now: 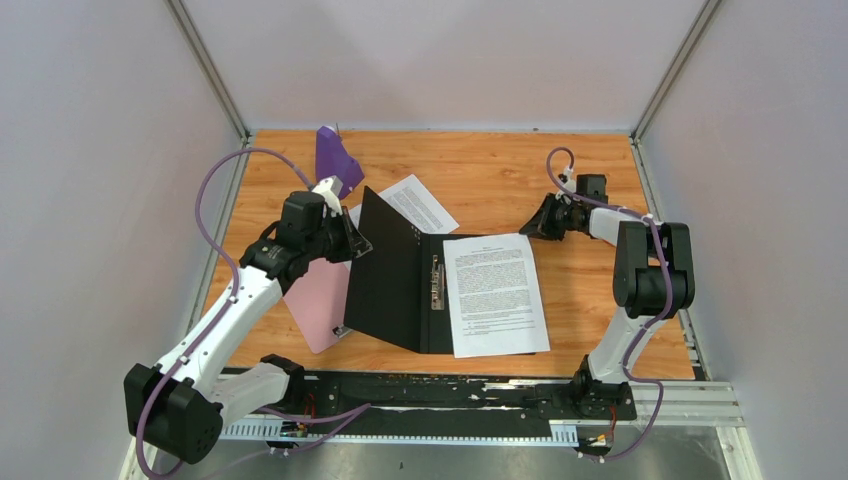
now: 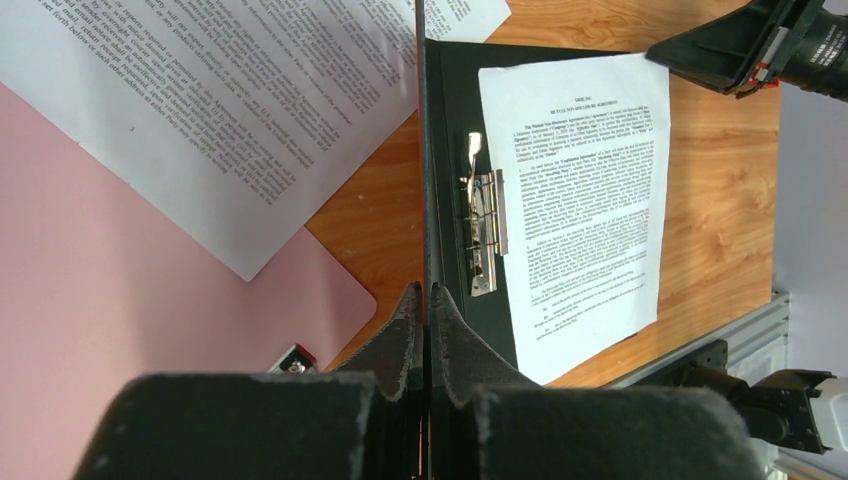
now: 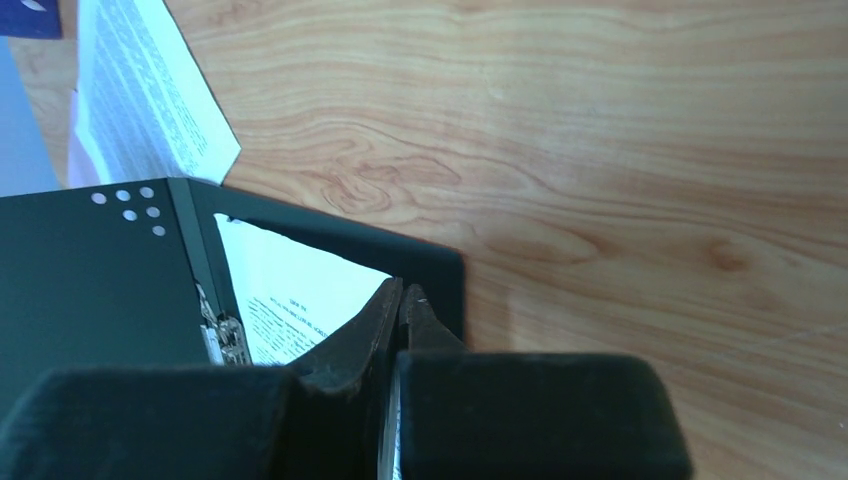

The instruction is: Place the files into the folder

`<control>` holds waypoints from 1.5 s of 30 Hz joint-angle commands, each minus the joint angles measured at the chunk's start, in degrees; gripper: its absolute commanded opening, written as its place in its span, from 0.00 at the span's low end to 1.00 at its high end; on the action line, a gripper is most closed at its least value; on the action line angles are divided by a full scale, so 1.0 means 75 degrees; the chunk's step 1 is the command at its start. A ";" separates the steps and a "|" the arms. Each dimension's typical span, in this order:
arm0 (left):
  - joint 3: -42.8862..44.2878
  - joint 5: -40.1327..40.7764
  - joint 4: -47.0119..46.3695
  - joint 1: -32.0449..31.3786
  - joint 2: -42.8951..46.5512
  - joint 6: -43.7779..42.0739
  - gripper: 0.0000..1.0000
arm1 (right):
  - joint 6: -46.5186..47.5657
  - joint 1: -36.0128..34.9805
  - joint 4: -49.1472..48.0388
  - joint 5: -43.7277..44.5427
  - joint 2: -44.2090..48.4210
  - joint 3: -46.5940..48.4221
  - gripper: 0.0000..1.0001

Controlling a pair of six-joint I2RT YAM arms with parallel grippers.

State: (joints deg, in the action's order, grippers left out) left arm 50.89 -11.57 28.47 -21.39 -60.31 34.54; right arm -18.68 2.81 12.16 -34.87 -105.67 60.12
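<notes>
At table centre, folder (image 1: 390,270) lies open, its stiff left cover held up by left gripper (image 1: 352,240), which is pinched on the cover's edge. First sheet (image 1: 495,295) rests inside; second sheet (image 1: 420,205) lies behind the cover, partly on clipboard (image 1: 318,300). Right gripper (image 1: 545,218) is closed on the first sheet's corner. Paper is probably light, limp and slippery, best taken at a free edge.

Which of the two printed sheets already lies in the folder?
The sheet beside the metal clip, on the open folder's black inside. The other sheet lies outside, behind the raised cover.
</notes>
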 commanded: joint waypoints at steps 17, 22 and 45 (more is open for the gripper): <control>-0.0217 -0.0086 -0.0510 0.0004 0.0062 0.0138 0.00 | 0.0156 0.0028 -0.0219 -0.1980 -0.0216 -0.0198 0.31; -0.0258 -0.0086 -0.0516 0.0004 0.0080 0.0199 0.00 | 0.0482 0.0105 -0.0150 -0.2196 -0.0190 -0.0543 0.32; -0.0246 -0.0103 -0.0444 0.0004 0.0240 0.0246 0.00 | 0.0832 -0.0175 -0.0533 0.0034 0.0702 -0.0803 0.00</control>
State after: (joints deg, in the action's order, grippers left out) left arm 49.41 -12.01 26.96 -21.34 -60.01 36.80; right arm -12.12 1.56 12.40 -37.21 -103.68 54.33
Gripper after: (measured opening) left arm 0.017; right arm 0.010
